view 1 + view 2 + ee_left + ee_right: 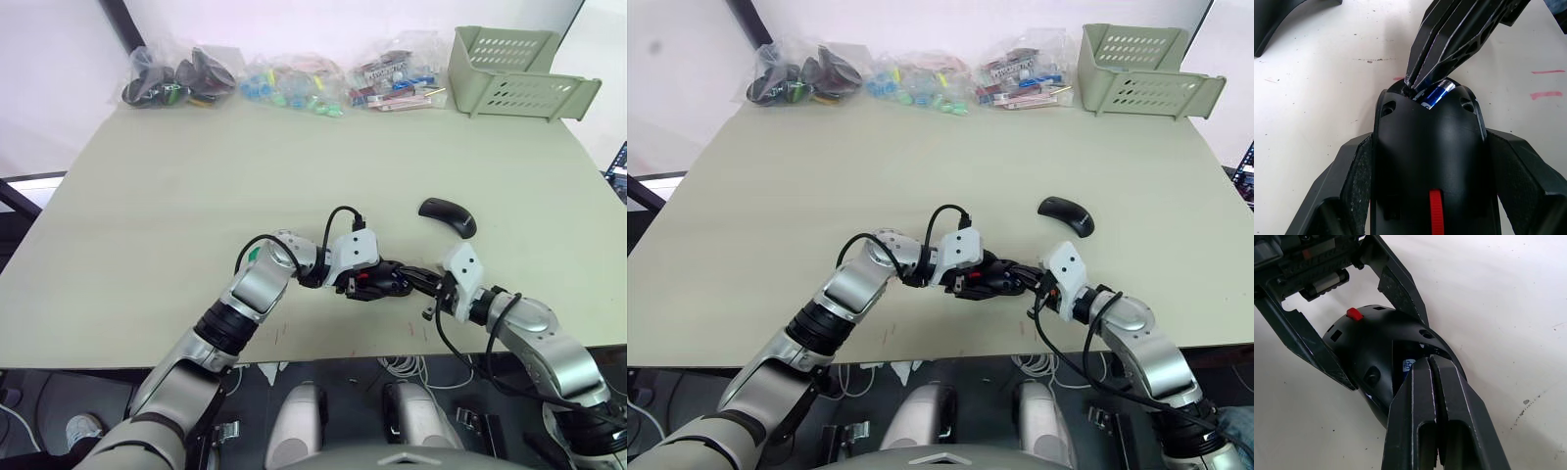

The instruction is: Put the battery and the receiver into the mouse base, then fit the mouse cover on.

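Base: mouse base (pixel 1430 166) sits on the bench (pixel 196 196) near its front edge, clamped between the left pincer (pixel 1427 196) fingers, red patch up.
Battery: blue battery (pixel 1436 94) lies in the base's recess, one end showing.
Right pincer: right pincer (pixel 1430 363) has fingers pressed together, tips pushing at the recess beside the battery; whether they pinch the receiver, cannot tell.
Cover: mouse cover (pixel 448 215) lies on the bench, apart from the base, beyond the right arm; not fitted.
Risk 1: push off-axis likely tilts the battery or pops it out of its seat.
Risk 2: hard push may slide the base out of the left grip.
Risk 3: battery seated proud would likely stop the cover closing.
Writing: small white mark on the battery end, not readable; no brand legible.
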Controlling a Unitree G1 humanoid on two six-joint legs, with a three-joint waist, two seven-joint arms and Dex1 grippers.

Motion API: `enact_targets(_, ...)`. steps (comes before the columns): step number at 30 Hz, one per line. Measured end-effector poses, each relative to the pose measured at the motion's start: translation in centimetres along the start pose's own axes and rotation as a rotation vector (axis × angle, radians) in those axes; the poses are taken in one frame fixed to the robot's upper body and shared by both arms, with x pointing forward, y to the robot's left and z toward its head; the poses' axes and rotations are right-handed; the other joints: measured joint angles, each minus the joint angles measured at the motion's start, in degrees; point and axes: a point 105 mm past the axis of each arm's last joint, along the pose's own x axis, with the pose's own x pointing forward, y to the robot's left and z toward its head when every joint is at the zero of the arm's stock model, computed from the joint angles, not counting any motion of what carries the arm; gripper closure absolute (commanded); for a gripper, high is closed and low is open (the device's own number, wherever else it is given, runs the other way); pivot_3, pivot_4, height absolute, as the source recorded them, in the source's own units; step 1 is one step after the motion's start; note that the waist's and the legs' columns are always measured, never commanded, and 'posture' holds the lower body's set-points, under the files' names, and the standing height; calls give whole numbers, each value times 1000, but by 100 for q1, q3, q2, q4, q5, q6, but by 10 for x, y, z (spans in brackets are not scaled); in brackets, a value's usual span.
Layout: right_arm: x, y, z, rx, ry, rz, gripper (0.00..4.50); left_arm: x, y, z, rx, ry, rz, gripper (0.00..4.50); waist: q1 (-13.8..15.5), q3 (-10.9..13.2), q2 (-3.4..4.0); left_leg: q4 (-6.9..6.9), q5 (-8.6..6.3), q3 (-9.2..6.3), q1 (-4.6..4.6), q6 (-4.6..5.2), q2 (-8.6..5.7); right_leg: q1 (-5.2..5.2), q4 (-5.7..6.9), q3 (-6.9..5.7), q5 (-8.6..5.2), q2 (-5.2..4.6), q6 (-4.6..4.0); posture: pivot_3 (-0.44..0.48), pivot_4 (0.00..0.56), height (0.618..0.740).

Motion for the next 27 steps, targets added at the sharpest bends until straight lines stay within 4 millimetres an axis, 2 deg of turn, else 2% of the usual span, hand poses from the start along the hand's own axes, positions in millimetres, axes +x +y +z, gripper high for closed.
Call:
enact_targets(16,3,2,-4,18,71,13,4487,1,-1,-3,-23,7,3,1589,-3,-19,-17,-9,-1,-5,33,0,2,38,-6,-4,-5,2,-4,0,150,740)
enact_targets(19,-4,0,1,91,25,14,4487,1,-2,-2,-20,4,5,1589,3,-17,-16,-9,-1,-6,30,0,2,38,-8,-5,-4,2,-5,0,150,740)
enact_targets(21,-13,-5,2,111,25,15,3966,1,-2,-1,-17,2,6,1589,4,-14,-11,-8,-1,-5,26,0,1,36,-8,-5,-3,0,-5,0,150,740)
enact_targets(24,-44,-16,17,49,18,33,2943,0,-2,-2,-16,3,7,1589,0,-12,-10,-9,-1,-6,24,0,1,34,-12,-7,-4,-1,-3,0,150,740)
enact_targets(25,-46,-16,17,46,18,37,2564,0,-2,-2,-16,3,7,1089,0,-12,-10,-9,-1,-6,25,0,1,34,-12,-7,-5,-1,-2,0,150,740)
enact_targets(26,-53,-12,21,31,21,66,2355,0,-2,-2,-15,2,6,789,-3,-12,-10,-10,-1,-7,27,0,2,35,-11,-7,-5,1,-1,0,150,740)
enact_targets(27,-64,-8,20,24,46,103,1853,1,-3,-2,-11,3,3,272,15,-8,-2,-10,-1,-11,22,0,1,34,-12,-11,-12,0,9,0,150,740)
